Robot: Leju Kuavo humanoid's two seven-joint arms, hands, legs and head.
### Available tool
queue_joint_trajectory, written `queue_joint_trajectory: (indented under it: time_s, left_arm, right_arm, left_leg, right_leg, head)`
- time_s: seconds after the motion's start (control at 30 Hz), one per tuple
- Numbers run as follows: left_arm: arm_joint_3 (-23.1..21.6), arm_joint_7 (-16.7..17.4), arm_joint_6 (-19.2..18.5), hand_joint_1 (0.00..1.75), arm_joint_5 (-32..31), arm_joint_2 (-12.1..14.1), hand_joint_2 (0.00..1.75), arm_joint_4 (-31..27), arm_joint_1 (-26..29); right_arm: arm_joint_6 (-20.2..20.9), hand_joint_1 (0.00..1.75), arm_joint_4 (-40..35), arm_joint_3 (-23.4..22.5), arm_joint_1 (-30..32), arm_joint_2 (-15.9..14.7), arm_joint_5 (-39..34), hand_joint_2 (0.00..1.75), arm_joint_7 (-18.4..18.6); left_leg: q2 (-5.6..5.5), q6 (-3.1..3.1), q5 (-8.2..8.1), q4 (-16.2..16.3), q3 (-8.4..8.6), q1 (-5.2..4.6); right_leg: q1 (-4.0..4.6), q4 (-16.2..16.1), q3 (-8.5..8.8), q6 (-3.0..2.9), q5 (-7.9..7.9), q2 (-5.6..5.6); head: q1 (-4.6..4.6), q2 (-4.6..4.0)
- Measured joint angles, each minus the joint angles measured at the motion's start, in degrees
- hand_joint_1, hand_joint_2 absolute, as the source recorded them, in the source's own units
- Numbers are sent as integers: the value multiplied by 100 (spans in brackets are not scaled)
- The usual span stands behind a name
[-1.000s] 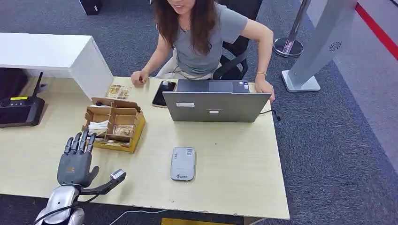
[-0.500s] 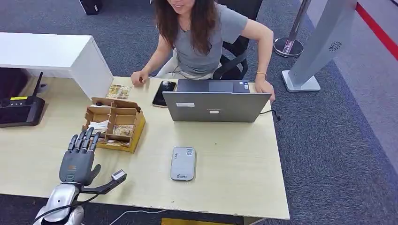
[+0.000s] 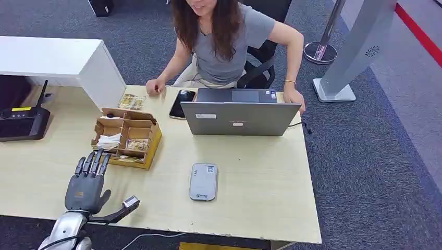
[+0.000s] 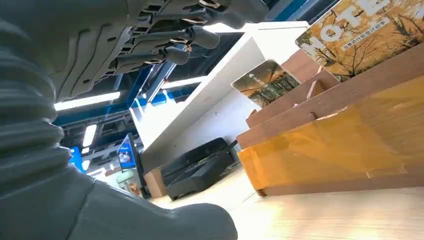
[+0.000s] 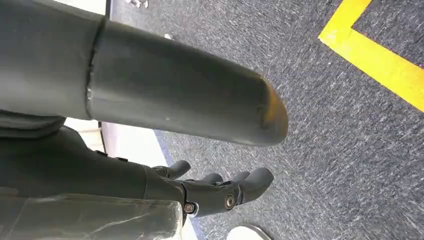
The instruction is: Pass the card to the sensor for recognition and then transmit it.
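Observation:
A brown cardboard box (image 3: 155, 139) with compartments stands on the left half of the desk and holds picture cards (image 3: 136, 145) and a white paper wad. The grey card sensor (image 3: 203, 182) lies flat in the middle of the desk, nearer the front edge. My left hand (image 3: 85, 183) hovers low over the desk just short of the box, fingers straight and apart, holding nothing. In the left wrist view its fingers (image 4: 192, 37) point toward the box (image 4: 340, 145), where yellow cards (image 4: 367, 35) stand upright. My right hand (image 5: 220, 192) hangs over the carpet, holding nothing.
A person sits behind a grey laptop (image 3: 240, 117) at the far edge, one hand beside it. A black phone (image 3: 182, 102) and loose cards (image 3: 131, 101) lie near the box. A black device (image 3: 23, 122) and a white block (image 3: 57, 60) stand at the left.
My left hand has sunk a little beside the box. Nothing else has moved.

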Motion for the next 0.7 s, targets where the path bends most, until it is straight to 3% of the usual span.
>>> queue_joint_trajectory:
  time_s: [0.7]
  left_arm:
    - [-18,118,146,0,0,22,175,2,-312]
  right_arm:
    - [72,0,-9,142,-10,0,0,0,-11]
  left_leg:
    - [0,0,0,0,0,0]
  right_leg:
    - [0,0,0,0,0,0]
  head:
    - [-2,0]
